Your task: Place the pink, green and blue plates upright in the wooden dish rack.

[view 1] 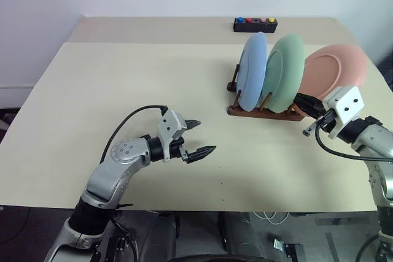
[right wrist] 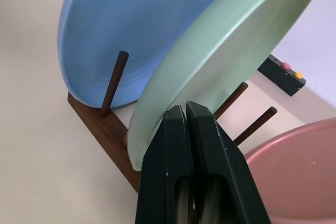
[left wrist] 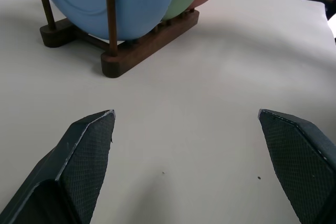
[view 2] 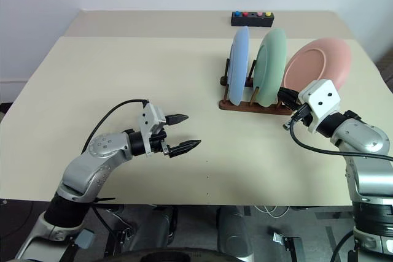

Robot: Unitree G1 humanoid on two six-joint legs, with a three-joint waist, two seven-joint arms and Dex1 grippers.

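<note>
Closest to the head camera, the left arm [view 1: 116, 173] sits bent low over the table [view 1: 123, 90], grey metal with a black cable looped above it. Its left gripper [view 1: 196, 137] points towards the rack with its two black, pointed, cross-hatched fingers [left wrist: 86, 150] spread wide apart, holding nothing, bare tabletop between them.

That table is broad, smooth and cream, matte all over.

Over on the other side, the right arm [view 1: 368, 142] reaches in from the edge, white wrist block turned towards the plates. The right gripper [right wrist: 185, 116] has its fingers pressed flat together, tips right against the lower rim of the green plate [view 1: 284, 72], nothing clamped between them.

Now the plates: the pink plate [view 1: 334, 69], round and glossy, leans at the rack's end nearest the right arm; whether its foot sits in a slot I cannot tell. The green one stands upright in the middle, and the blue plate [view 1: 253, 69] stands upright at the far end.

Under them, the rack [view 1: 264, 111]: dark brown wood, thin round pegs, standing on the table's right half.

Behind it, a small black box [view 1: 255, 24] with coloured buttons.
</note>
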